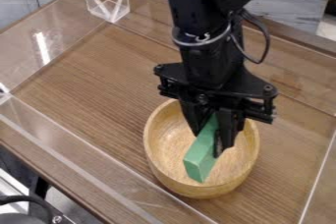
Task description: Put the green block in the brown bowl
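The green block (pixel 202 153) stands tilted inside the brown bowl (pixel 163 147), its lower end near the bowl's floor and its upper end between the fingers. My black gripper (pixel 218 130) points steeply down over the bowl, shut on the block's upper part. The fingertips reach below the bowl's rim. The block's top is hidden behind the fingers.
The bowl sits on a wooden tabletop (pixel 92 81) fenced by low clear acrylic walls (pixel 53 135). A clear plastic stand (pixel 108 4) sits at the back left. The arm's body and black cables rise above the bowl.
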Controlling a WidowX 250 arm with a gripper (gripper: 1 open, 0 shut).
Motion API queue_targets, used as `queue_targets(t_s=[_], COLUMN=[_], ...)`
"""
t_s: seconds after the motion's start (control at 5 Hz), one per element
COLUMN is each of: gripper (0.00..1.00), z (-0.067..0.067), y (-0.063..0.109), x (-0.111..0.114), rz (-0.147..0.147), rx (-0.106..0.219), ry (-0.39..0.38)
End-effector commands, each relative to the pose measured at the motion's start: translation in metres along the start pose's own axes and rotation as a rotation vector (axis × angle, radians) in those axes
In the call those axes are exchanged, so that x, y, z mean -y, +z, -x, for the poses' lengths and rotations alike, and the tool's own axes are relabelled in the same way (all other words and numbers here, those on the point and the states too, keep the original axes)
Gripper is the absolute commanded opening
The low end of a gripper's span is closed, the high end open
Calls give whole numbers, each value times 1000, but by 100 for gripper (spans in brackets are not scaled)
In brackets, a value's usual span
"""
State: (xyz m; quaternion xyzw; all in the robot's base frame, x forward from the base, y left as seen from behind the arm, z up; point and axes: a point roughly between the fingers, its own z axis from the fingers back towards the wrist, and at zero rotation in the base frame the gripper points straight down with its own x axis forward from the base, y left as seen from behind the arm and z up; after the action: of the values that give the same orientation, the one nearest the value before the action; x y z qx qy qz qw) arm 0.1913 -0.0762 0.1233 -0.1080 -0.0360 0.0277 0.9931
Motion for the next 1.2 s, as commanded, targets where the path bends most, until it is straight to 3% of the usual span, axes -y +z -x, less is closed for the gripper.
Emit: queue_targets(t_s=[0.0, 1.0], gripper=[0, 0], z=[-6, -13], y=[3, -6], x=[1, -4], rz=[15, 33], rx=[28, 23], ry=[-3, -5])
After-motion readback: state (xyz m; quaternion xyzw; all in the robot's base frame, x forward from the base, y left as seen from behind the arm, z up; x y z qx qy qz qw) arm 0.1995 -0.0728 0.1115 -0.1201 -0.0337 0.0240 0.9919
